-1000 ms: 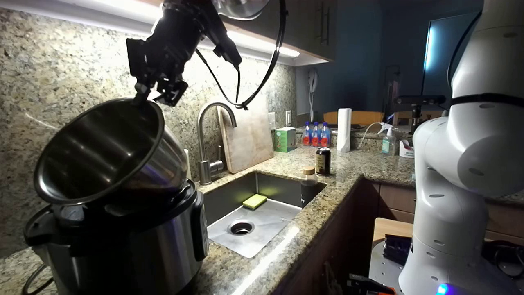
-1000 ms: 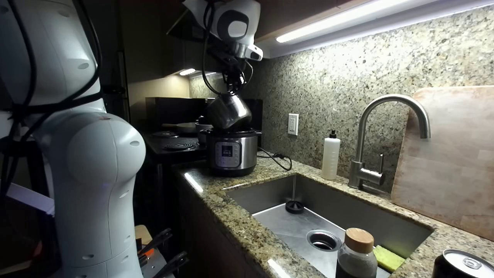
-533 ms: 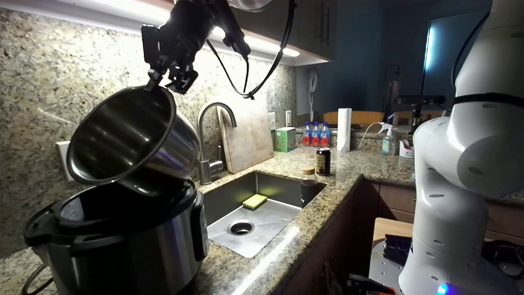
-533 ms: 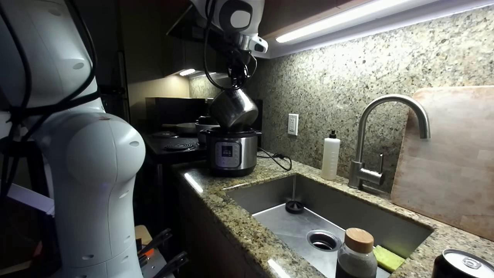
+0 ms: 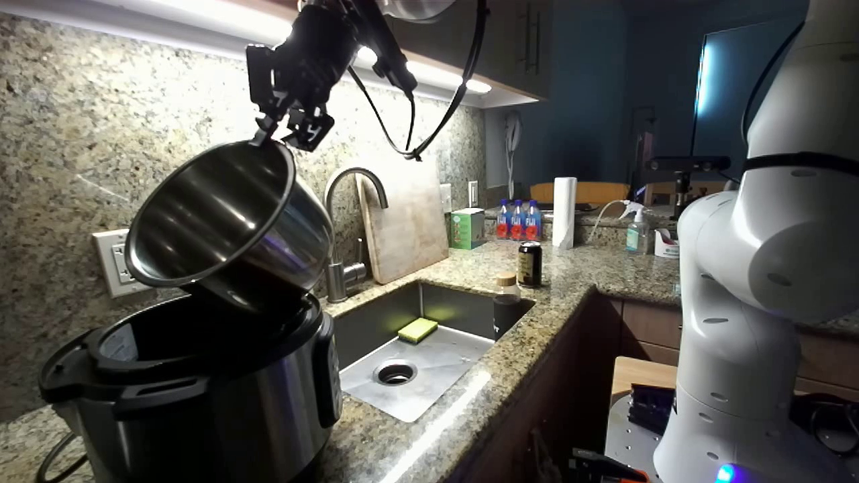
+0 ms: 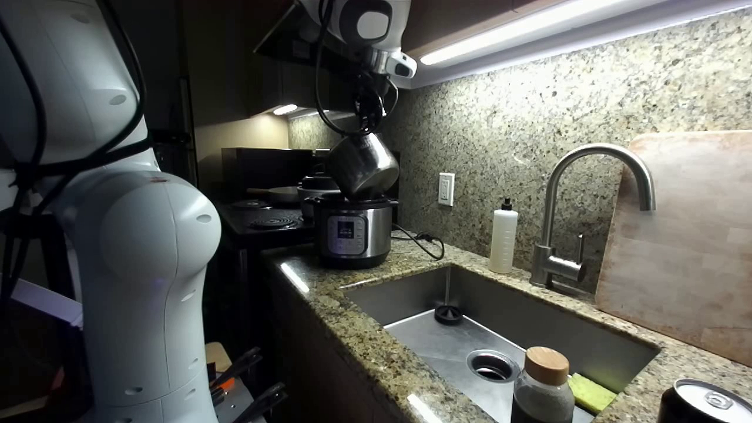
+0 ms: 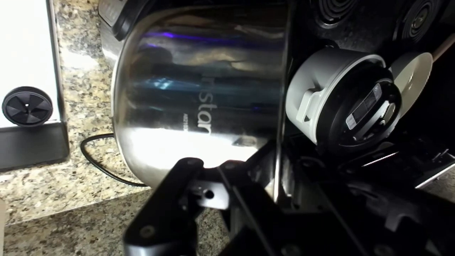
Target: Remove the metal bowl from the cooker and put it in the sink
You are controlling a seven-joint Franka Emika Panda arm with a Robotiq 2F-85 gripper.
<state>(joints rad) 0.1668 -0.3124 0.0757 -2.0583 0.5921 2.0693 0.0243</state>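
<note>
A board [image 5: 406, 225] is leaning against the wall [image 6: 529, 117] at the back edge of the surface [image 5: 607, 270], where a white bottle [image 6: 504, 242] is also standing. A box [image 5: 464, 229], three bottles [image 5: 517, 223] and a roll [image 5: 564, 213] are standing in a row from the back corner. Near the inner corner a can [image 5: 529, 265] is standing. A pan [image 6: 285, 194] and a pot [image 7: 343, 100] are sitting on the stove [image 6: 249, 220].

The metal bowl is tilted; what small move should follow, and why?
I would probably raise the metal bowl slightly before heading for the sink: held at one side by the jaws, it hangs tilted, and in both exterior views its bottom overlaps the cooker, so it may catch.
</note>
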